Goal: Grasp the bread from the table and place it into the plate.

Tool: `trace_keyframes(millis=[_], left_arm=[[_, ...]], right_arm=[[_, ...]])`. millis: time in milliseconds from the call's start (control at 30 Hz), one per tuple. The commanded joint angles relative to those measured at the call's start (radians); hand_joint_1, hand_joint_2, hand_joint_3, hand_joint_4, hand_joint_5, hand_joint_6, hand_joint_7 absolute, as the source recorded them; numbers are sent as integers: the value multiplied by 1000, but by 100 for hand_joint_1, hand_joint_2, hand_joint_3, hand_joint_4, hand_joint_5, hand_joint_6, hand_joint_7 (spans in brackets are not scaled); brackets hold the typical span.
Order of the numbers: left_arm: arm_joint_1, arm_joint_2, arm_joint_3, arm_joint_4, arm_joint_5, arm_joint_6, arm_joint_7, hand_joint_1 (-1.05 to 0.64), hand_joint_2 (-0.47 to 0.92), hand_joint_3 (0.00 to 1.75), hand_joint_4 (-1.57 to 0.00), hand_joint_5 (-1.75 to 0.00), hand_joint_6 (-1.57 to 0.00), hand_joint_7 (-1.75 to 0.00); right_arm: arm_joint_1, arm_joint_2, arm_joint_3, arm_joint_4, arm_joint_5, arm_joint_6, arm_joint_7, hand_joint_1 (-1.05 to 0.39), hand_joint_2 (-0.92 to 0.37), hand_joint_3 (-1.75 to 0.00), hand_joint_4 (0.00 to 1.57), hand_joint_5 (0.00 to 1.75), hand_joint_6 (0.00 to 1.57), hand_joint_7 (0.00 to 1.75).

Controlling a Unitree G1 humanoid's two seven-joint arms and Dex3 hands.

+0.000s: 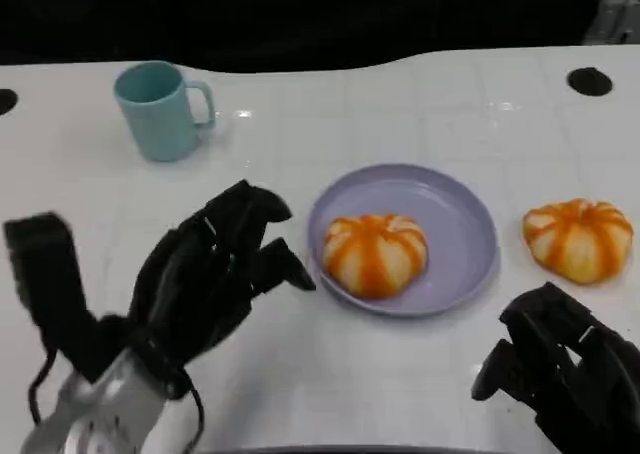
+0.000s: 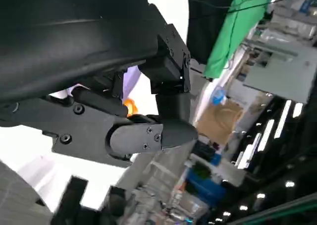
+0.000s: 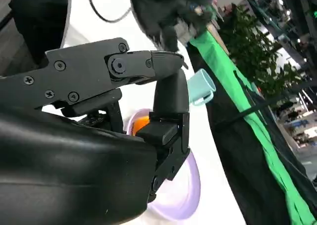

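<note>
- right hand (image 1: pixel 560 369) low at the near right, black fingers curled inward on nothing; sits just near of the loose bread (image 1: pixel 578 237), with bare table between, not touching.
- loose bread lies straight ahead, far of that hand and right of the plate (image 1: pixel 470 224), just beside its rim; right hand clearly the nearer one.
- left hand (image 1: pixel 205 279) at near left, fingers nearly closed and empty, tips pointing right toward the plate, well apart from the loose bread.
- bun round and domed, no real long axis; pale soft-looking crust with orange stripes.
- plate shallow, round, smooth lilac, already holding a second striped bun (image 1: pixel 375 254).
- glossy white table (image 1: pixel 330 114); teal mug (image 1: pixel 160 109) at far left.
</note>
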State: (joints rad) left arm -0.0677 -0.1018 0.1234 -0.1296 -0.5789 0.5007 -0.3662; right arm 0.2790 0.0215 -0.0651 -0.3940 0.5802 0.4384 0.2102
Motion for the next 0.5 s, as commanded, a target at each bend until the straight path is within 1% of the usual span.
trace_keyframes(millis=[33,167,333,500], left_arm=[[77,-9,1,-72,-39,43,58,-59,92,50,-73,-175,-52,-165],[165,-14,3,-119,-66,53,69,-56,92,52,-72,-175,-46,-173],[184,-2,0,-108,-74,27,48,-56,92,50,-74,-175,-46,-175],[227,11,-8,-108,-37,-25,54,-58,92,43,-76,-175,-47,-175]], right_arm=[[-1,-10,-4,-20,5,9,-11,-50,-92,-29,59,175,45,157],[-1,-11,-3,-23,3,11,-10,-52,-91,-28,59,175,44,157],[0,-14,-3,-25,2,10,-6,-51,-92,-28,58,175,44,156],[3,-21,-12,-29,9,12,-3,-51,-92,-28,57,175,42,156]])
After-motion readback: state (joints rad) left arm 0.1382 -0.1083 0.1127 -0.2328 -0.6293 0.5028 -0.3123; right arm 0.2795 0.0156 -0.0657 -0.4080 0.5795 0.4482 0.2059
